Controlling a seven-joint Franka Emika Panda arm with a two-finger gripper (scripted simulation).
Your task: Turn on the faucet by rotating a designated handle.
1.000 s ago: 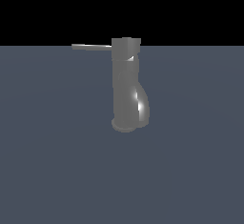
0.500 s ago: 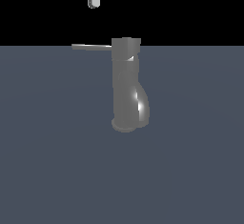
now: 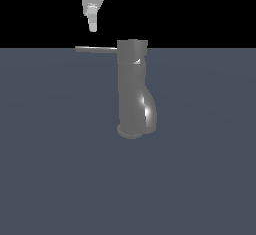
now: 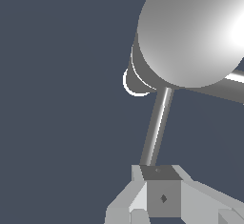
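Note:
The faucet (image 3: 132,89) is a glossy dark-grey upright cylinder on a round base flange, in the middle of the exterior view. Its handle (image 3: 96,49), a thin grey rod, sticks out level from the top cap toward the exterior view's left. My white gripper (image 3: 92,25) hangs from the top edge, just above the rod's free end and apart from it. Its fingers look pressed together with nothing between them. The wrist view looks down on the faucet's round cap (image 4: 190,32). There the handle (image 4: 157,127) runs from the cap to my gripper (image 4: 158,180).
A flat dark blue-grey floor (image 3: 60,179) spreads all around the faucet. Low on the faucet's body a bulge (image 3: 148,111) swells toward the exterior view's right. In the wrist view a thick grey bar (image 4: 228,88) also leaves the faucet under the cap.
My gripper was out of view one second ago. It has since come down from the top edge and now hangs lower, close over the handle's free end. Faucet and handle have not moved.

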